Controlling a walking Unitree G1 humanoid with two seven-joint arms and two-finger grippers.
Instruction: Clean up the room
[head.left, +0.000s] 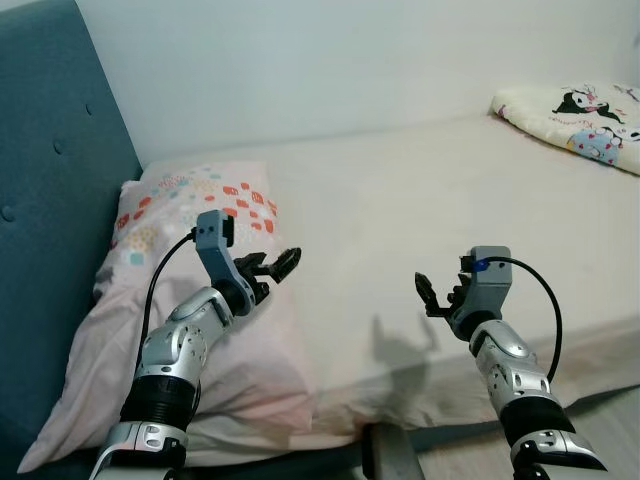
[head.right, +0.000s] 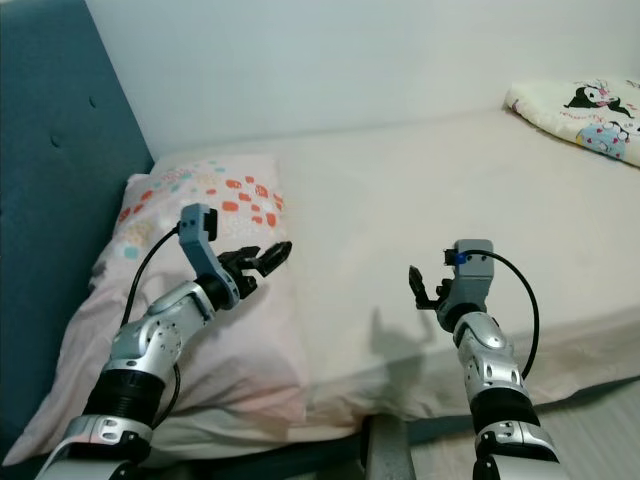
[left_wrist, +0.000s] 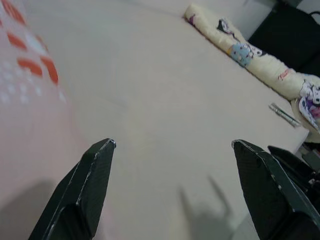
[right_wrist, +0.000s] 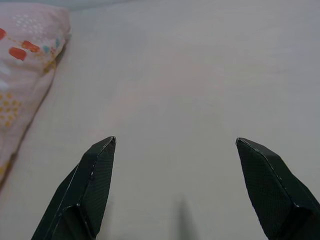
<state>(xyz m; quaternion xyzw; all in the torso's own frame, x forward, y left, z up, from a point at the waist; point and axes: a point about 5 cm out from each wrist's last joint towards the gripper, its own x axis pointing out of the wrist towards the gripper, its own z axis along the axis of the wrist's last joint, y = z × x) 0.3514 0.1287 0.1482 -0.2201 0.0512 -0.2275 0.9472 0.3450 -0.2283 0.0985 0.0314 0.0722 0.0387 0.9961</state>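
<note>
Pillow (head.left: 200, 300) lies at 9 o'clock on bed (head.left: 420, 200), by headboard. L gripper (head.left: 272, 268) hovers over it, R gripper (head.left: 432, 296) over bare sheet; both jaws open, empty. Prob next: grab pillow & straighten.

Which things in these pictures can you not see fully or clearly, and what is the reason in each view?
- Cartoon-print blanket: cut off by the right edge in the eye views, so its full shape cannot be told.
- Pink pillow: its lower part is hidden behind the left arm.
- Thin object beside the blanket, left wrist view: too small to identify.
- Dark shape at the bed's front edge: cut off by the bottom edge, unidentifiable.
</note>
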